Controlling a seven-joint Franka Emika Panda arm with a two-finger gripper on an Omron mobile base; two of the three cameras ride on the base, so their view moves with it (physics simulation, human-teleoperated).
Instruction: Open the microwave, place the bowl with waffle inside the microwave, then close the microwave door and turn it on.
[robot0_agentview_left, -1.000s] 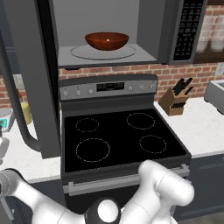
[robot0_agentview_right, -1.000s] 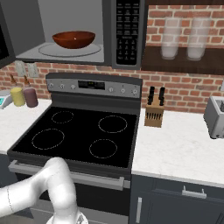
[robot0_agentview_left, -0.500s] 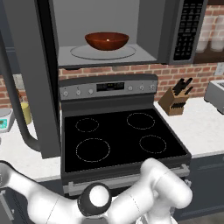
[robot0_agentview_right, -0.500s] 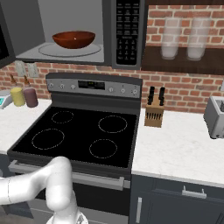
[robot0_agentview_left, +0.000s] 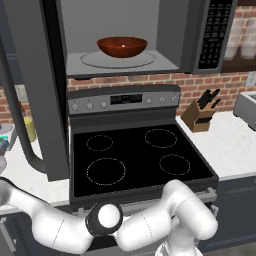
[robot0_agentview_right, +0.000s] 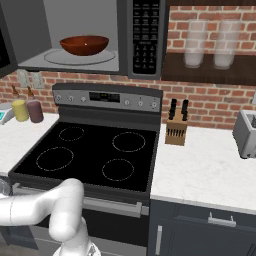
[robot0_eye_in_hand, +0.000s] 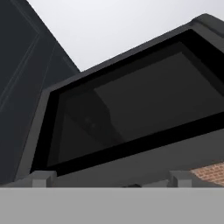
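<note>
Your left base view looks forward and down from behind the arm's left, taking in the stove (robot0_agentview_left: 135, 155) and the open microwave (robot0_agentview_left: 125, 37) above it. Your right base view faces the same stove (robot0_agentview_right: 95, 155) and microwave (robot0_agentview_right: 100, 37) from the right side (it also reaches further along the counter (robot0_agentview_right: 200, 170)). Both share the bowl (robot0_agentview_left: 122, 46) on the turntable. Your hand view sits close under the door (robot0_eye_in_hand: 131, 109), tilted, looking up across its dark window.
</note>
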